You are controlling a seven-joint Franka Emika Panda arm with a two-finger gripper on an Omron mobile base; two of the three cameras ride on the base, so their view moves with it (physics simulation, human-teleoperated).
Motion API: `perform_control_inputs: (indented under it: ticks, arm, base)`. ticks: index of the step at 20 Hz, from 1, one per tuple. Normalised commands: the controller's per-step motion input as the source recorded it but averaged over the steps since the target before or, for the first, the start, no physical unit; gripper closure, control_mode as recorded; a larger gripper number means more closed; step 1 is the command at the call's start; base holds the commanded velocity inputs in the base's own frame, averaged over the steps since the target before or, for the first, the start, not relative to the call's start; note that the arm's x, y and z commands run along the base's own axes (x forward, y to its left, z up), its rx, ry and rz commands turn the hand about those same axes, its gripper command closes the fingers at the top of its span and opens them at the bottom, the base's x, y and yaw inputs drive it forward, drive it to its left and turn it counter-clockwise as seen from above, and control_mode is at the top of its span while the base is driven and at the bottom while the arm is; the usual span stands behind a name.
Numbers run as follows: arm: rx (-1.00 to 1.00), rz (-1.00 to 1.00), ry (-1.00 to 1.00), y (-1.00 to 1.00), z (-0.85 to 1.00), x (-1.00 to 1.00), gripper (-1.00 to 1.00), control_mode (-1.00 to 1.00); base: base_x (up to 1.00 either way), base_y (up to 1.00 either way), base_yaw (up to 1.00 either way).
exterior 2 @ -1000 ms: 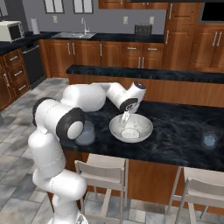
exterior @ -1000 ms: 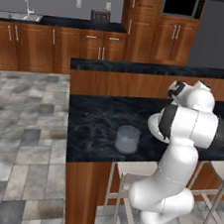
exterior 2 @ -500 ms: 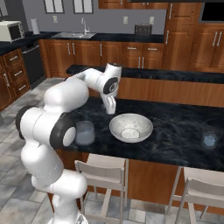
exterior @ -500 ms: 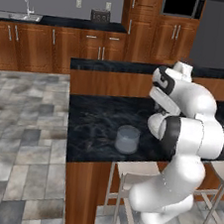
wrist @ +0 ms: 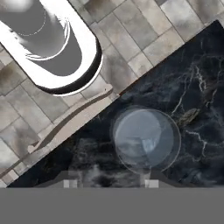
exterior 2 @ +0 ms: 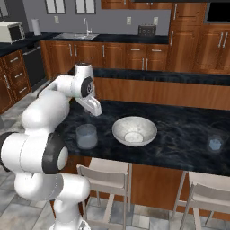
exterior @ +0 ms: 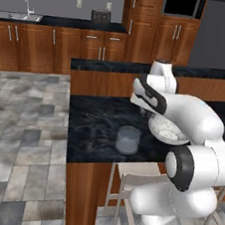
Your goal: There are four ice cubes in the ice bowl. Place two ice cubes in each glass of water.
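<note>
Two glasses of water stand on the dark marble counter (exterior 2: 179, 134): near glass (exterior 2: 86, 136) at centre left of the right base view, far glass (exterior 2: 215, 143) at its right edge. Between them we see the ice bowl (exterior 2: 134, 130). Our gripper (exterior 2: 92, 113) hangs above the near glass; its jaws stand apart. From the hand view, one pale ice cube (wrist: 147, 143) lies inside that glass.

arm: folded, reaching left | hand (exterior 2: 93, 108): pointing down | fingers (wrist: 70, 183): partly apart
</note>
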Motion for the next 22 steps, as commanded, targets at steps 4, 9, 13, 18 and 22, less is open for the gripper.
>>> perform_control_inputs:
  ticks: [4,9,13,18,22]
  arm:
    - [-0.01,0.23,-0.28,0.0,-0.31,-0.68,1.0,-1.0]
    - [0.0,0.14,-0.16,0.09,-0.48,0.08,1.0,-1.0]
    - [0.0,0.11,-0.01,0.33,-0.11,0.39,1.0,-1.0]
    - [0.0,0.12,0.02,0.3,0.0,0.25,1.0,-1.0]
    - [0.0,0.12,0.12,0.0,-0.01,0.13,1.0,-1.0]
  base:
    - [0.0,0.0,0.0]
    - [0.0,0.0,0.0]
    - [0.0,0.0,0.0]
    - [0.0,0.0,0.0]
    - [0.0,0.0,0.0]
